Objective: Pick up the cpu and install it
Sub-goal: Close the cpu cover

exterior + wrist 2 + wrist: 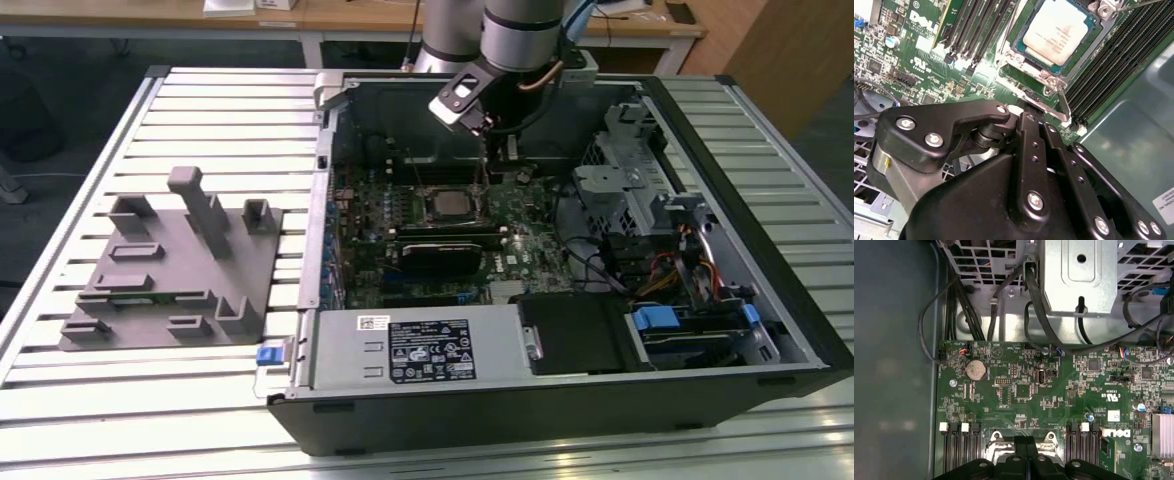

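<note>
One cpu seated in socket; gripper fingers together, empty, at socket's lever. Latching step, prob needs steady push.

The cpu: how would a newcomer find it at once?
Look inside the open computer case, at the green motherboard. The cpu lies between the black memory slots; it is the lone pale silver square among dark parts.
</note>
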